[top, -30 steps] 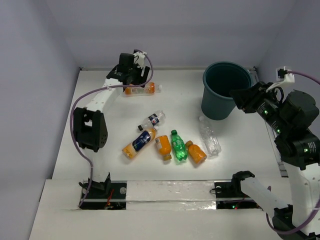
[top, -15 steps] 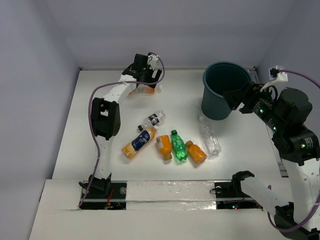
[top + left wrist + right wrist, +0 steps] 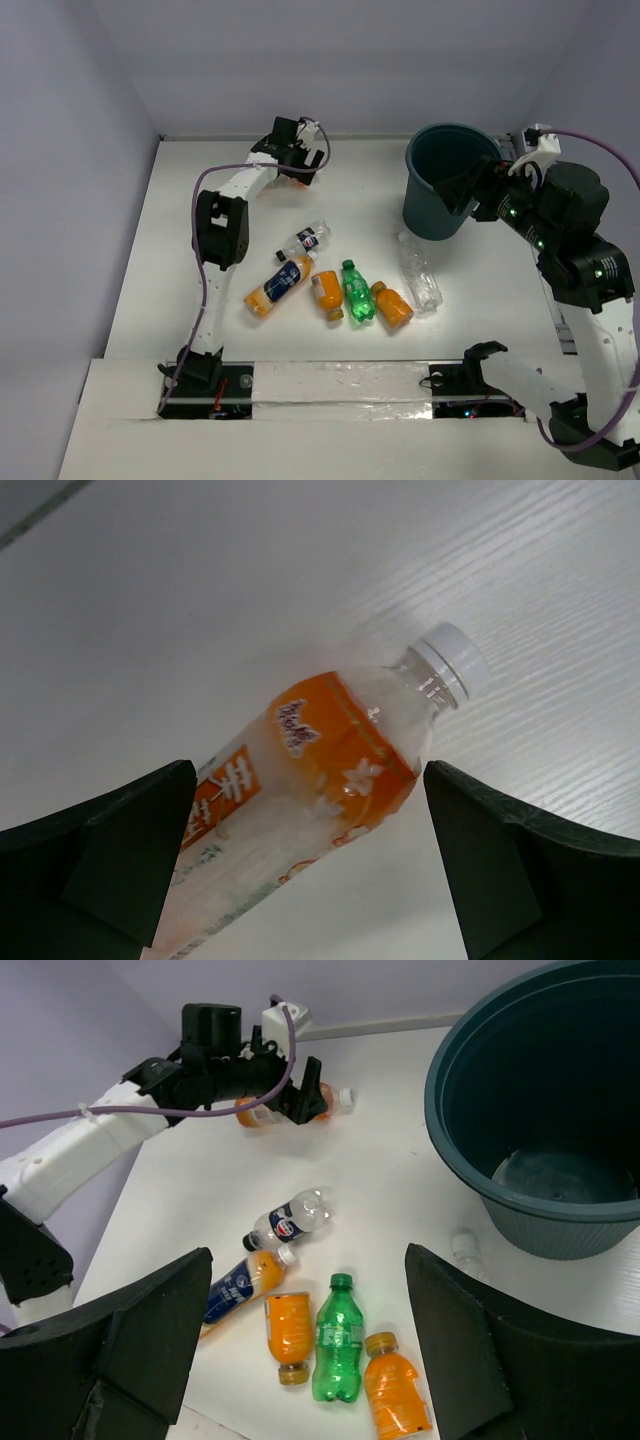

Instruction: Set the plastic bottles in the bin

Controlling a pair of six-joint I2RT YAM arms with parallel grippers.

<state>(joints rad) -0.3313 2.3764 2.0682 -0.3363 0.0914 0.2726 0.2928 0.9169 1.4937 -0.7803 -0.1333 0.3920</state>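
Reaching is the new thing: the left gripper (image 3: pixel 299 162) has stretched out to the far end of the table (image 3: pixel 200 300) and now hangs over the lone orange bottle (image 3: pixel 320 790). Its fingers are spread wide. The bottle lies flat between them, not squeezed, so it has not been picked up. The right gripper (image 3: pixel 468 190) has slid up close to the bin (image 3: pixel 430 215). Its fingers are spread too, with nothing in them, and the bin sits just off to one side. Six more bottles (image 3: pixel 345 290) wait on the table, well away from both sets of fingers. I think a squeeze comes next.
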